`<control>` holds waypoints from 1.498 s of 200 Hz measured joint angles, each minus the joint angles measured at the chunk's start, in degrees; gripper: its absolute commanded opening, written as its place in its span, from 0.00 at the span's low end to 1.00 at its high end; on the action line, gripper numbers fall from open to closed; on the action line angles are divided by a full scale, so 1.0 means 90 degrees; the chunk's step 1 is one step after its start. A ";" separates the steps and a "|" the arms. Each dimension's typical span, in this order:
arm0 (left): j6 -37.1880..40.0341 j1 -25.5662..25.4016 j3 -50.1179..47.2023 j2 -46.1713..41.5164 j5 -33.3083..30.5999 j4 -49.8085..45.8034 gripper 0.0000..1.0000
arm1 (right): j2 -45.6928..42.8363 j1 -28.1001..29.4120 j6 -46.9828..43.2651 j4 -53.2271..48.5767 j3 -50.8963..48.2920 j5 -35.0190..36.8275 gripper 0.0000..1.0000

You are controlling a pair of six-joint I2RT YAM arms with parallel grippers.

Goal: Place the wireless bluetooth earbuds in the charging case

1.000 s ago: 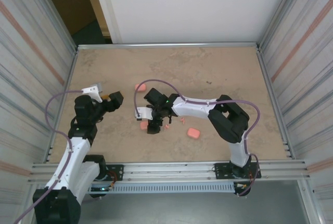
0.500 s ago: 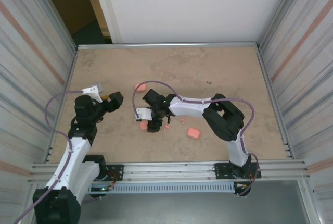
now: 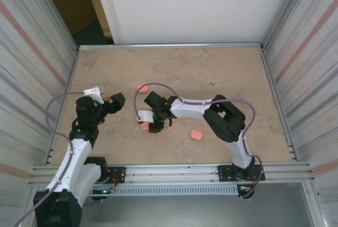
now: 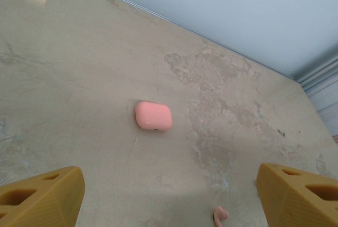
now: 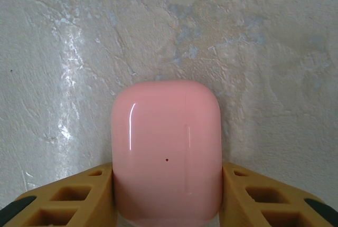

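We see a glossy salmon-pink rounded plastic charging case (image 5: 166, 142) resting on the beige mottled stone-like table (image 5: 63, 53). The right gripper (image 5: 166, 187) grasps it, one yellow finger on each side. A tiny salmon-pink stemmed earbud (image 4: 220, 215) lies near the left gripper (image 4: 169, 190), whose fingers are spread and hold nothing. Ribbed metal walls (image 3: 37, 53) surround the table.

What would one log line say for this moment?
right gripper: closed on pink case | left gripper: open, empty | earbud: loose on table

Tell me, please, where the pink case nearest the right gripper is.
In the right wrist view, the pink case lies on the table, pinched between the fingers of the right gripper.
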 measured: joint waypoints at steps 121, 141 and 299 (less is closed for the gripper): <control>-0.0255 -0.0036 0.0420 0.0967 0.1889 0.0491 0.83 | -0.2489 -0.0899 0.0321 0.1260 -0.1719 0.0114 0.37; -0.0291 -0.0250 0.0736 0.1258 0.2390 0.0644 0.83 | -0.2922 -0.1115 0.0374 0.1426 -0.2008 0.0233 0.37; 0.0406 -0.2433 0.2348 0.2868 0.3541 0.0551 0.80 | -0.5248 -0.1375 0.0357 0.2186 -0.3138 0.0984 0.37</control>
